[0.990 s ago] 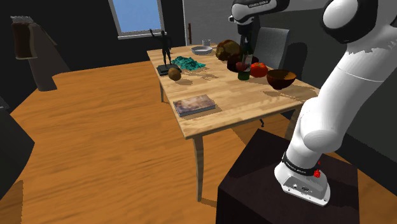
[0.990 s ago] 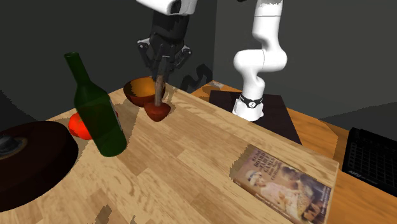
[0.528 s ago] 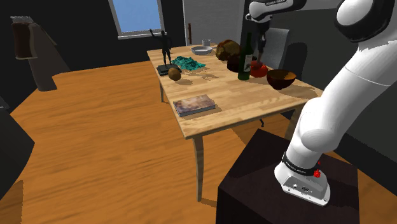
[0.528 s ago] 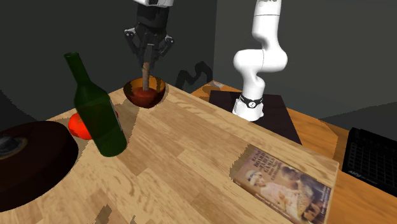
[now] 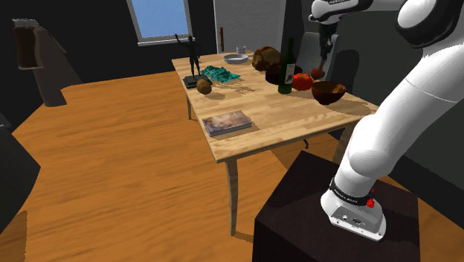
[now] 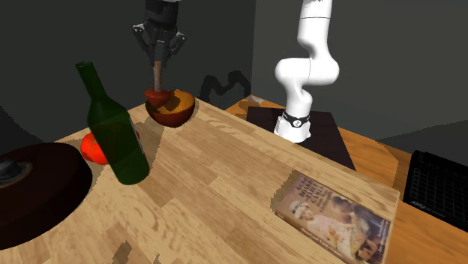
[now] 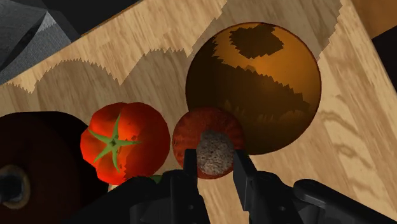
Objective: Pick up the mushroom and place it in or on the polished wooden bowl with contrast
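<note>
Shoulder view first: you are looking at a long wooden table that is carrying everything. Your white arm is rising from the dark stand and arching over the table's near end.

In the second exterior view, a dark round block is lying at the picture's left edge. A book is lying flat near the table's corner on the right, well apart from the rest. A green bottle is standing upright just beside the block.

The wooden bowl is sitting upright near the table's far edge, brown outside and lighter orange-brown inside.

Your gripper is hanging above the bowl's rim, pointing down. In the wrist view its fingers are pressing on the pale, speckled stem from both sides, so you are gripping the mushroom.

A red tomato with a green stalk is resting on the table between the block and the bowl.

The mushroom is dangling cap down, off the table. Its red-brown cap is overlapping the bowl's rim on the tomato side, not over the bowl's middle. In the second exterior view the cap is showing level with the rim, and you cannot tell whether it is touching it.
</note>
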Tool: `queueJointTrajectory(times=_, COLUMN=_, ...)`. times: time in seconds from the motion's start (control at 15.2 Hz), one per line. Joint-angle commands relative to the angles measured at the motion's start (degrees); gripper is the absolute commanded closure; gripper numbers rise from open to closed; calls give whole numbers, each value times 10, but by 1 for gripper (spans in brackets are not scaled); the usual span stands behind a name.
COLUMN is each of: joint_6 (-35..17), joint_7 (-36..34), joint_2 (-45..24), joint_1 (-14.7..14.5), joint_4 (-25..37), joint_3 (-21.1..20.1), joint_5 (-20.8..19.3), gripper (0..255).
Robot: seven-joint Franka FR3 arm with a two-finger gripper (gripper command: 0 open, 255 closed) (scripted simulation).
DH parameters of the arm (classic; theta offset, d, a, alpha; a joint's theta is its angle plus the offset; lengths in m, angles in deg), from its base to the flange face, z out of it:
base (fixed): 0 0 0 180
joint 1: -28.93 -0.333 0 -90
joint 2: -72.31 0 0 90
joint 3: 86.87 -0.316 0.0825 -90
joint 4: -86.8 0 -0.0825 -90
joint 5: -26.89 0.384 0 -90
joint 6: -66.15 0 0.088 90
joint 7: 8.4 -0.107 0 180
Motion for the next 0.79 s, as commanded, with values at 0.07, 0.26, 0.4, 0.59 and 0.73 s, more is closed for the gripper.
queueJointTrajectory(times=0.07, joint_6=-5, joint_7=49, joint_2=-7, joint_1=8, joint_4=18, joint_3=36, joint_5=10, gripper=255)
queueJointTrajectory(times=0.26, joint_6=-13, joint_7=100, joint_2=-23, joint_1=11, joint_4=38, joint_3=79, joint_5=29, gripper=255)
queueJointTrajectory(times=0.4, joint_6=-23, joint_7=118, joint_2=-30, joint_1=12, joint_4=38, joint_3=97, joint_5=37, gripper=255)
queueJointTrajectory(times=0.59, joint_6=-45, joint_7=112, joint_2=-27, joint_1=14, joint_4=13, joint_3=97, joint_5=31, gripper=255)
queueJointTrajectory(times=0.73, joint_6=-60, joint_7=108, joint_2=-25, joint_1=16, joint_4=-3, joint_3=98, joint_5=28, gripper=255)
